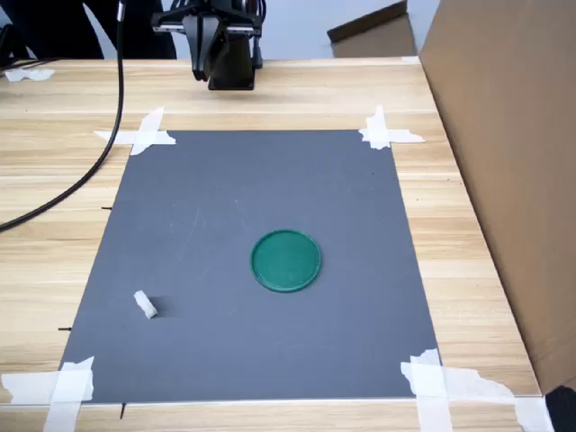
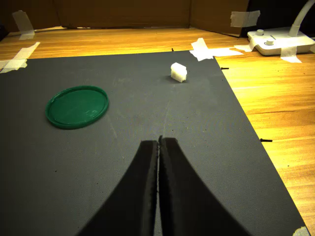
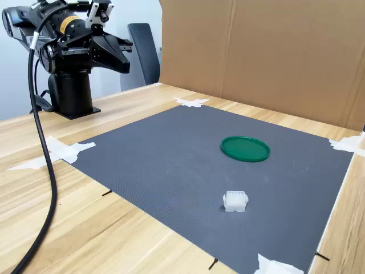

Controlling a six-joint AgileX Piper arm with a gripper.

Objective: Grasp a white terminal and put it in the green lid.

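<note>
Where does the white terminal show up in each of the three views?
First exterior view: terminal low on the mat, left of the green lid.
Wrist view: terminal on the mat beyond the shut gripper.
Second exterior view: terminal in front of the lid.
Shared landmark: the lid.

A big wooden table [image 1: 270,94] made of light planks fills the room's middle. A dark grey mat [image 1: 261,270] lies flat on it, and white tape strips [image 1: 144,135] hold down its corners. Tall brown cardboard walls [image 3: 274,51] stand along the table's edge in the second exterior view. Behind them a dark chair [image 3: 142,48] stands by a pale bluish wall [image 3: 128,11]. In the wrist view a white lamp base [image 2: 275,42] is taped to the table. A thick black cable [image 3: 43,171] hangs down across the wood.
</note>
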